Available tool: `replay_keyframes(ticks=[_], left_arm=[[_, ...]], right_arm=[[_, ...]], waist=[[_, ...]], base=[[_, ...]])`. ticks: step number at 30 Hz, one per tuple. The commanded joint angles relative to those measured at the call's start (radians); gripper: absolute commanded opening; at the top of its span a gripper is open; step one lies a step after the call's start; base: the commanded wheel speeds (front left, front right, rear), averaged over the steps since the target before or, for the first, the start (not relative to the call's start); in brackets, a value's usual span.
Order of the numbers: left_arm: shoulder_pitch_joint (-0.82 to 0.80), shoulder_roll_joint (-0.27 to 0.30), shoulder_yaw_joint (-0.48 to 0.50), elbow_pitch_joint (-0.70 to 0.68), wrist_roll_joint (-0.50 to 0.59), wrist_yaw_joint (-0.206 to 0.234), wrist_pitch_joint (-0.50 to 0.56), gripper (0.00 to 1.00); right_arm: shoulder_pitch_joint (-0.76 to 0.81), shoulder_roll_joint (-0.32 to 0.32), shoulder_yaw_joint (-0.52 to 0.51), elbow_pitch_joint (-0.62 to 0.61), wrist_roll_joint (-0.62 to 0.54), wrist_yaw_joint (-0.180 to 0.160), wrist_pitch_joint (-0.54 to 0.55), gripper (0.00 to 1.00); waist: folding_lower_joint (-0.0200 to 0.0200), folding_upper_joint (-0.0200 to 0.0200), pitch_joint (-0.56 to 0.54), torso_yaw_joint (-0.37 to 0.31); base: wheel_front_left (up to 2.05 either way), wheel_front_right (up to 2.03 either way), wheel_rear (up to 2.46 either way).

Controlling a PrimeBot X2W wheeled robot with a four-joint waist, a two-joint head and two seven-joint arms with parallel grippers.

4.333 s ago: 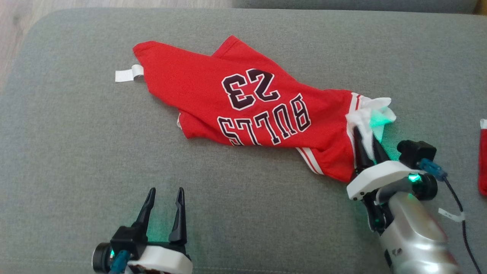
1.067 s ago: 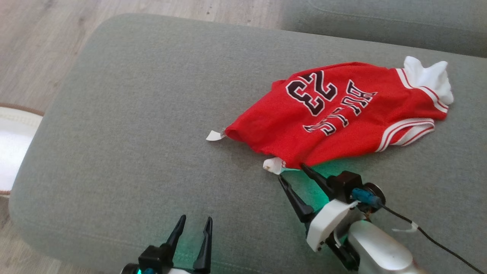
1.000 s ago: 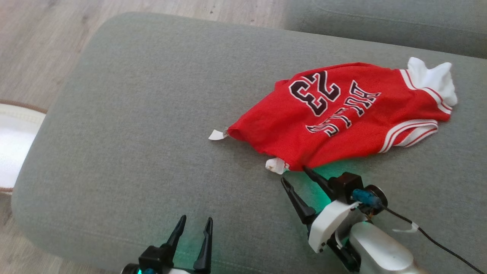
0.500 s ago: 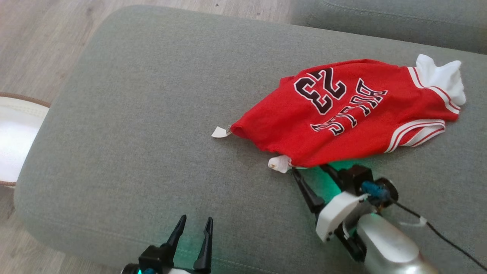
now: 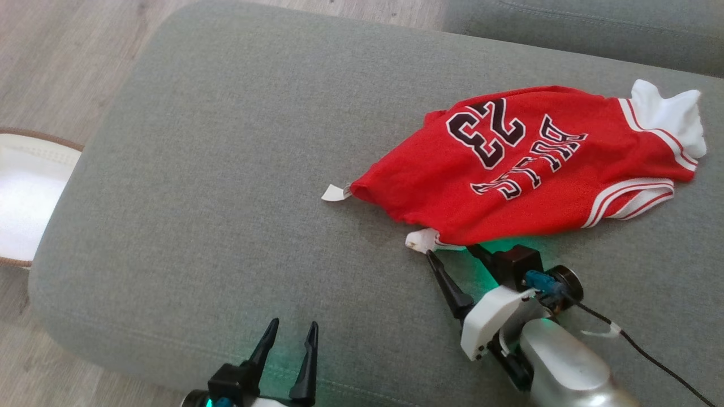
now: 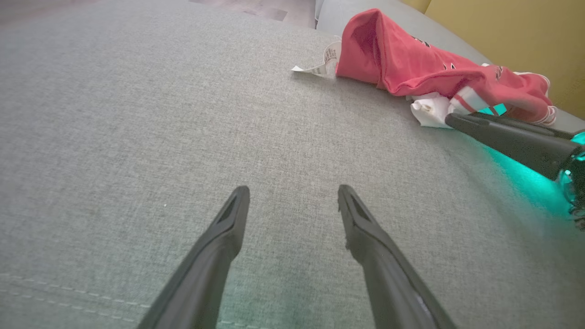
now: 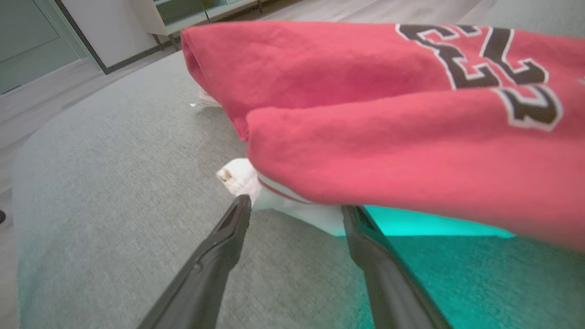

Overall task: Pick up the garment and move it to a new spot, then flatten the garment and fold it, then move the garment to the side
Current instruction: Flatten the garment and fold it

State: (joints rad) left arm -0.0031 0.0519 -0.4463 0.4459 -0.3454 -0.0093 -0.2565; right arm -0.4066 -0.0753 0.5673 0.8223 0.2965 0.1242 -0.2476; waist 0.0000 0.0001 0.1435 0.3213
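The garment (image 5: pixel 509 169) is a red jersey with white trim and dark "BULLS 23" lettering, lying crumpled at the right of the grey cushion (image 5: pixel 226 169). My right gripper (image 5: pixel 451 250) is open at its near edge, fingertips on either side of a white trim corner (image 7: pixel 283 201) under the red fabric (image 7: pixel 388 137). My left gripper (image 5: pixel 292 327) stands open over bare cushion near the front edge, holding nothing (image 6: pixel 292 189). From the left wrist, the garment (image 6: pixel 411 59) lies at the far right, with a right finger (image 6: pixel 502 137) reaching to its white corner.
The cushion's left and front edges drop to a wooden floor (image 5: pixel 68 51). A white round object with a brown rim (image 5: pixel 22 198) sits on the floor at left. A second cushion (image 5: pixel 594 28) lies behind. A black cable (image 5: pixel 650 356) trails from my right wrist.
My right gripper has crept forward until its fingertips reach the jersey's white corner, now open. The head camera has shifted slightly. The left gripper has moved a little.
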Motion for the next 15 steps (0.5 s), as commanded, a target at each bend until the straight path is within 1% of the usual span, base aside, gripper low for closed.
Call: replay_keyframes(ticks=[1,5,6,7,8,9,15], left_arm=[[-0.026,-0.002,0.023,-0.024,-0.012,0.003,-0.005,1.00],[-0.028,-0.002,0.016,-0.024,-0.016,0.003,-0.005,1.00],[-0.029,-0.002,0.014,-0.024,-0.018,0.004,-0.005,1.00],[-0.030,-0.002,0.012,-0.025,-0.019,0.004,-0.005,1.00],[-0.032,-0.002,0.011,-0.026,-0.020,0.005,-0.005,1.00],[-0.033,-0.002,0.010,-0.027,-0.021,0.007,-0.005,1.00],[-0.031,-0.002,0.018,-0.029,-0.022,0.009,-0.005,1.00]], right_arm=[[-0.038,0.022,-0.002,0.000,-0.019,0.007,-0.014,1.00],[-0.050,0.024,-0.024,0.024,-0.025,0.007,-0.014,1.00],[-0.050,0.024,-0.022,0.024,-0.022,0.007,-0.014,0.91],[-0.051,0.025,-0.020,0.024,-0.018,0.007,-0.014,0.51],[-0.051,0.025,-0.018,0.024,-0.013,0.007,-0.014,0.22],[-0.052,0.025,-0.017,0.023,-0.012,0.007,-0.014,0.00],[-0.044,0.025,-0.039,0.007,-0.014,0.007,-0.014,0.00]], waist=[[0.0000,-0.0001,0.004,0.005],[0.0000,-0.0001,0.009,0.012],[0.0000,-0.0001,0.010,0.013],[0.0000,-0.0001,0.012,0.013],[0.0000,-0.0001,0.013,0.013],[0.0000,-0.0001,0.014,0.011],[0.0000,-0.0001,0.010,-0.014]], base=[[0.00,0.00,0.00],[0.00,0.00,0.00],[0.00,0.00,0.00],[0.00,0.00,0.00],[0.00,0.00,0.00],[0.00,0.00,0.00],[0.00,0.00,0.00]])
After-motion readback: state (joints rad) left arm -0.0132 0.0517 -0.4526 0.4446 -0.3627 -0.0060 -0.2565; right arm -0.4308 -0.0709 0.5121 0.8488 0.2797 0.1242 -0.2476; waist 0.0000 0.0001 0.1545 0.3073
